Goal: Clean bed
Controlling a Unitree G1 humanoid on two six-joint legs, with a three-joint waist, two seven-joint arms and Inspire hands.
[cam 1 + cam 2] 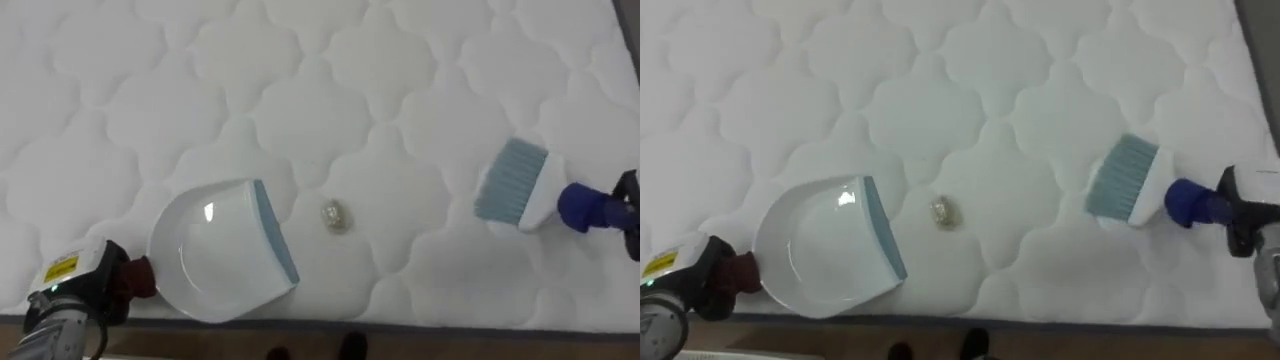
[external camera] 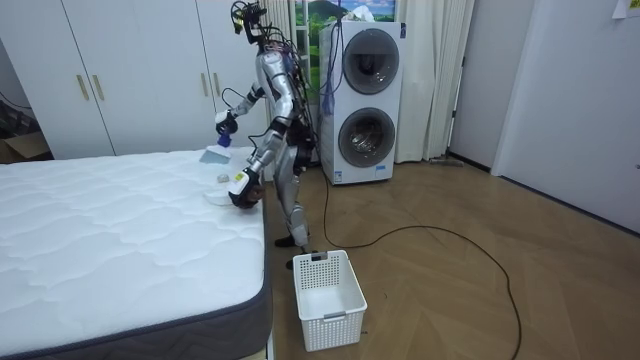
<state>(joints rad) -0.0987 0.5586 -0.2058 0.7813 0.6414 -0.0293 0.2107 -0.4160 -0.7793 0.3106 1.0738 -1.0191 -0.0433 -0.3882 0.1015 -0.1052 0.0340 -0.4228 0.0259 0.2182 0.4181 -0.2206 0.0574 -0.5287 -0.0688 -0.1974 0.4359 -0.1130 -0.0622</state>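
- The bed shows as a bare white quilted mattress, seen from its near edge.
- A small pale crumpled scrap lies on the quilting, touching neither tool.
- The left hand, at the lower left of the eye views, has its dark fingers curled round the reddish handle of a white dustpan.
- The dustpan sits near the bed's edge, and its blue-grey lip faces right, toward the scrap just beside it.
- The right hand, at the right border, is closed round the blue handle of a brush.
- The brush has a white head and pale blue bristles that point left, toward the scrap.
- The scrap lies between the 2 tools, nearer the dustpan's lip than the bristles.
- I cannot tell whether the bristles touch the mattress.
- In the room view the robot stands at the side of the bed, close to its far corner, and bends its trunk over the mattress with both arms reaching down.
- A white slatted basket stands on the wooden floor just beside the robot's feet.
- 2 stacked front-loading machines stand behind the robot, and white wardrobe doors line the wall beyond the bed.
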